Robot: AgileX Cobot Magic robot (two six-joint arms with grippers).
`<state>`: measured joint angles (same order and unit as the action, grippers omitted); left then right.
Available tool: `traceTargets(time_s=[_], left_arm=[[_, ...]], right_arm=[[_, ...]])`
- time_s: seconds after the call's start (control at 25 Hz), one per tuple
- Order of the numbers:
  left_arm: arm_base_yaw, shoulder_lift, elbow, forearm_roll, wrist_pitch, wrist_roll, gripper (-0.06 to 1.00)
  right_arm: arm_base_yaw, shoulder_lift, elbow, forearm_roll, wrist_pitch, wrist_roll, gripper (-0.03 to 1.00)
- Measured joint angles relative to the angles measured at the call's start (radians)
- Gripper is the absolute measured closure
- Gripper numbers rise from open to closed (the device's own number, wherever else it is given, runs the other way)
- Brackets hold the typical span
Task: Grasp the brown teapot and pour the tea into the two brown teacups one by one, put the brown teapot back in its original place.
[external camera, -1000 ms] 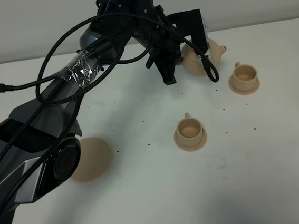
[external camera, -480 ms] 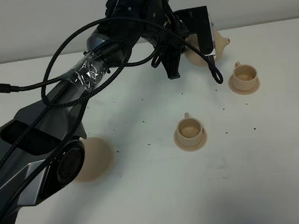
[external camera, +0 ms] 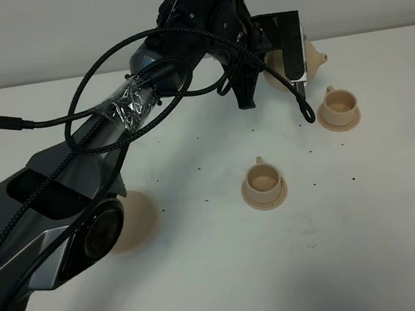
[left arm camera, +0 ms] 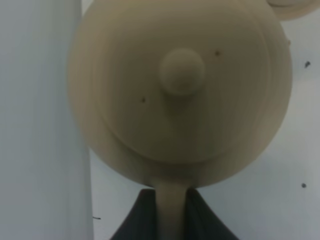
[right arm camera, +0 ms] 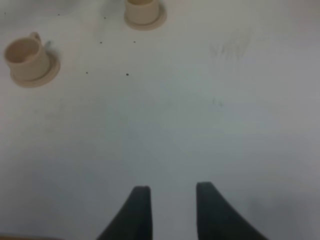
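Observation:
The brown teapot (external camera: 316, 54) hangs above the table at the far right, mostly hidden behind my left wrist; only its spout side shows. In the left wrist view its lid and knob (left arm camera: 182, 70) fill the picture. My left gripper (left arm camera: 172, 202) is shut on the teapot's loop handle. One teacup (external camera: 338, 104) on its saucer stands just in front of the teapot's spout. The other teacup (external camera: 263, 180) stands nearer the middle. The wide saucer (external camera: 136, 220) lies at the left, partly behind the arm base. My right gripper (right arm camera: 171, 205) is open and empty over bare table, with both teacups (right arm camera: 27, 56) (right arm camera: 144, 9) far from it.
My left arm (external camera: 115, 113) with its looped black cables stretches across the table from lower left to upper right. A loose cable end (external camera: 7, 122) sticks out at the left. Small dark specks dot the white table (external camera: 226, 271).
My left arm has carried the teapot to the right and a little farther back, so its spout now stands behind the far right teacup. The cups and saucer have not moved.

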<state>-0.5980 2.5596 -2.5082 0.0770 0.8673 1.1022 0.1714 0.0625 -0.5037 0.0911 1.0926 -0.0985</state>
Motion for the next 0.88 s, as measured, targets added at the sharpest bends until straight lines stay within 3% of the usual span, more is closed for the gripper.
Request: traceTargets(time_s=[0.88], left_arm=[[-0.025,0.031,0.001,0.0,0.016,0.041,0.82]], right_arm=[[0.0,0.0,0.0,0.0,0.0,0.0,0.73]])
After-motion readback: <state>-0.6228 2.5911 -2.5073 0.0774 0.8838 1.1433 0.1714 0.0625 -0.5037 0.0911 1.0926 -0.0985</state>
